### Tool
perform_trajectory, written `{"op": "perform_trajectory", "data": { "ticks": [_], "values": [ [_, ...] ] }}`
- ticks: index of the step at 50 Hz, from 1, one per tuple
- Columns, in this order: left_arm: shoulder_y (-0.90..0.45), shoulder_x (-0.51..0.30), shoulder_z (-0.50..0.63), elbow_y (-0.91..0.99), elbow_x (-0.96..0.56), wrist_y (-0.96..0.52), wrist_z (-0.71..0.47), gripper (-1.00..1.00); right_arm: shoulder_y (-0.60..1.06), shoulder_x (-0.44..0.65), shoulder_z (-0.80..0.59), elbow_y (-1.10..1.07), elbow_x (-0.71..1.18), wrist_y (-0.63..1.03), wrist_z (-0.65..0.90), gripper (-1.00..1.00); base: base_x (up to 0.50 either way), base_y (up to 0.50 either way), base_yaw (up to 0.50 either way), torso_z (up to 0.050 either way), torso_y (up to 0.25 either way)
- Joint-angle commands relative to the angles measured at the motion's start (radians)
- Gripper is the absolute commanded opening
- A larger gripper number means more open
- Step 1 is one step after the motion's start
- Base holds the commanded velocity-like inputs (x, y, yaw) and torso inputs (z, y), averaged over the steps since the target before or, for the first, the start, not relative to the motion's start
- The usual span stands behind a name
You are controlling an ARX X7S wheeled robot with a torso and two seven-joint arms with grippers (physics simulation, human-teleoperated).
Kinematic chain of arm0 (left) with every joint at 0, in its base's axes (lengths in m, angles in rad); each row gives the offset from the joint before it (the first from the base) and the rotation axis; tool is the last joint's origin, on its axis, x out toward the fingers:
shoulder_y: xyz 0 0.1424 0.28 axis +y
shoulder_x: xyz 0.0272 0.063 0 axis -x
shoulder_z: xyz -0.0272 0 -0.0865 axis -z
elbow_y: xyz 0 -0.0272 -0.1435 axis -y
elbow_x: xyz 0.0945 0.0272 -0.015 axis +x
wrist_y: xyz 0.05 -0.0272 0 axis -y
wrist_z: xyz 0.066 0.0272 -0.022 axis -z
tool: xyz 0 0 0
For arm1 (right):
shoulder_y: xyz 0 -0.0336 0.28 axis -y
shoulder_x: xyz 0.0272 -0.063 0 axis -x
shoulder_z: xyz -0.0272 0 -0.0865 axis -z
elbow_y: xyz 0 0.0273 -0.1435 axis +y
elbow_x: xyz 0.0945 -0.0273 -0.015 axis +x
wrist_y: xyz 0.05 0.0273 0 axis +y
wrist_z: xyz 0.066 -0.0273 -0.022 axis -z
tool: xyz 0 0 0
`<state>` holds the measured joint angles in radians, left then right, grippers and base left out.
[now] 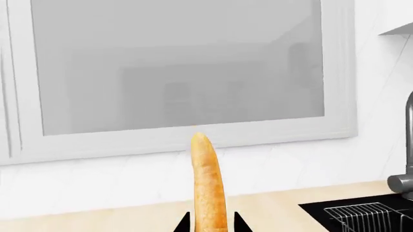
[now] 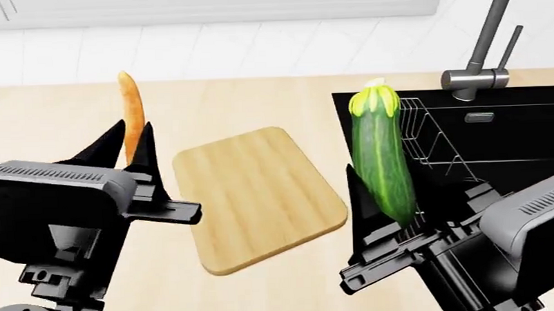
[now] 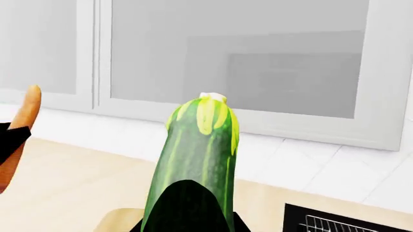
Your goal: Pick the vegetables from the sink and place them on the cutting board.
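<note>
left fingers (image 2: 136,143) clamp carrot (image 2: 131,112), upright beside cutting board (image 2: 257,198) | right fingers (image 2: 389,193) clamp zucchini (image 2: 382,159), stem up | both out of sink (image 2: 507,130), lifted for transfer; board bare

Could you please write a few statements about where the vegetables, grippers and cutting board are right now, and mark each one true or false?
1. The left gripper holds the carrot. True.
2. The zucchini lies flat on the cutting board. False: it stands upright in the right gripper, beside the board.
3. No vegetable lies on the cutting board. True.
4. The zucchini's yellowish stem end points down. False: it points up, away from the gripper.
5. A wire rack sits in the sink. True.
</note>
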<state>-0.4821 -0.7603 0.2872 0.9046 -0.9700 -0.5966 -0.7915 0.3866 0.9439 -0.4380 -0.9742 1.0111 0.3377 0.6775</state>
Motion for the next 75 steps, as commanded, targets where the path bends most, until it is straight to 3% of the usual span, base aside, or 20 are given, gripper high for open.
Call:
{"op": "perform_trajectory", "data": {
  "ticks": [1,8,15,20,53,54,67,75],
  "values": [
    [-0.351,0.147,0.108,-0.231,-0.326,-0.242,-0.096,-1.0,-0.003,0.003,0.017,0.029,0.033,-0.018,-0.005,-1.0,0.0,0.0,0.0,0.0,0.0],
    [-0.482,0.258,0.168,-0.461,-0.411,-0.307,-0.038,-1.0,-0.017,0.008,0.026,0.045,0.063,-0.041,-0.019,-1.0,0.0,0.0,0.0,0.0,0.0],
    [-0.475,0.304,0.219,-0.618,-0.371,-0.302,0.052,-1.0,-0.023,0.008,0.029,0.052,0.068,-0.053,-0.024,-1.0,0.0,0.0,0.0,0.0,0.0],
    [-0.482,0.333,0.222,-0.678,-0.394,-0.308,0.052,-1.0,-0.029,0.008,0.034,0.061,0.079,-0.067,-0.033,-1.0,0.0,0.0,0.0,0.0,0.002],
    [-0.417,0.326,0.287,-0.84,-0.274,-0.26,0.108,-1.0,-0.034,0.012,0.041,0.079,0.103,-0.087,-0.036,-1.0,0.0,0.0,0.0,0.0,0.0],
    [-0.417,0.325,0.287,-0.836,-0.274,-0.26,0.109,1.0,-0.034,0.012,0.041,0.079,0.103,-0.087,-0.036,-1.0,0.0,0.0,0.0,0.0,0.0],
    [-0.419,0.318,0.276,-0.809,-0.29,-0.254,0.107,1.0,-0.033,0.011,0.04,0.083,0.102,-0.09,-0.041,-1.0,0.0,0.0,0.0,0.0,0.0],
    [-0.406,0.237,0.185,-0.558,-0.337,-0.207,0.032,1.0,-0.007,0.001,0.032,0.105,0.165,-0.074,-0.032,-1.0,0.0,0.0,0.0,0.0,0.0]
  ]
}}
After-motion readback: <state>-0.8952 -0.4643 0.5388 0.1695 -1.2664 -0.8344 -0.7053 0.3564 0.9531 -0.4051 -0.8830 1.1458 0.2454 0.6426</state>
